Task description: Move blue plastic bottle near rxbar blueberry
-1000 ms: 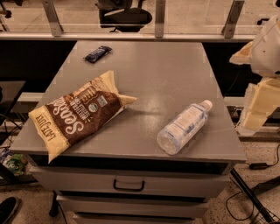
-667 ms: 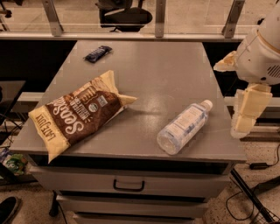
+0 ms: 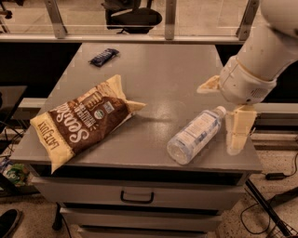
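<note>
The blue plastic bottle (image 3: 195, 135) lies on its side at the front right of the grey table (image 3: 163, 69), white cap pointing to the back right. The rxbar blueberry (image 3: 104, 56), in a dark navy wrapper, lies flat at the table's back left, far from the bottle. My gripper (image 3: 218, 118) hangs from the white arm at the right, over the table's right edge by the bottle's cap. Its two cream fingers (image 3: 240, 130) are spread apart and hold nothing.
A brown-and-cream chip bag (image 3: 79, 122) lies at the front left, left of the bottle and in front of the bar. Drawers with a handle (image 3: 137, 197) sit under the tabletop. A railing and an office chair (image 3: 132, 14) stand behind. Cables lie on the floor at the right.
My arm and gripper have moved left and come in over the table's right edge, close to the bottle's cap. The bottle, bar and bag have not moved.
</note>
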`<state>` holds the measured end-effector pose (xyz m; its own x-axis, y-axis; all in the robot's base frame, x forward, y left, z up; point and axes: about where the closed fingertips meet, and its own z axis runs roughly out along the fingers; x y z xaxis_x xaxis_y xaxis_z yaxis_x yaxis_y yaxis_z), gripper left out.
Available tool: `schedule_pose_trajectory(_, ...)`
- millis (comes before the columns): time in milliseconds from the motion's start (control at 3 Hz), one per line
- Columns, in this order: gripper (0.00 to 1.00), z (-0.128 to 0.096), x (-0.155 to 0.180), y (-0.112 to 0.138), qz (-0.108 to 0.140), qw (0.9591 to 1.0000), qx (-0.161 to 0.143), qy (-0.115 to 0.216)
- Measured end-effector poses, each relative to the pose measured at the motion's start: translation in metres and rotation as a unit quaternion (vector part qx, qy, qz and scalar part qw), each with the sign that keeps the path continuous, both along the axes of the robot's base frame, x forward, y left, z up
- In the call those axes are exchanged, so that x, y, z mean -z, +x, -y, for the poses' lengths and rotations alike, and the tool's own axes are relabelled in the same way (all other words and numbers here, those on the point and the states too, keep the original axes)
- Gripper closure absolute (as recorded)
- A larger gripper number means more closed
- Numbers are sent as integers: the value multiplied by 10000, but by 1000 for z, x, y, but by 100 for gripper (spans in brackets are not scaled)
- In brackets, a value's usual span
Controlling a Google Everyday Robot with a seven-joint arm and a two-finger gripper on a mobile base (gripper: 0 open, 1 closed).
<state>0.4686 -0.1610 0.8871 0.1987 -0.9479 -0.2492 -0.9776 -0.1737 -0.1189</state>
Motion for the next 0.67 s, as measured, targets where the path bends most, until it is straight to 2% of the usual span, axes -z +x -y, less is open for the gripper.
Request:
schedule_pose_trajectory(333,1,-16,21,5,-122,9987,-493,-69)
schedule_pose_trajectory(667,23,-22,30,7,-200,9973,-687,-140)
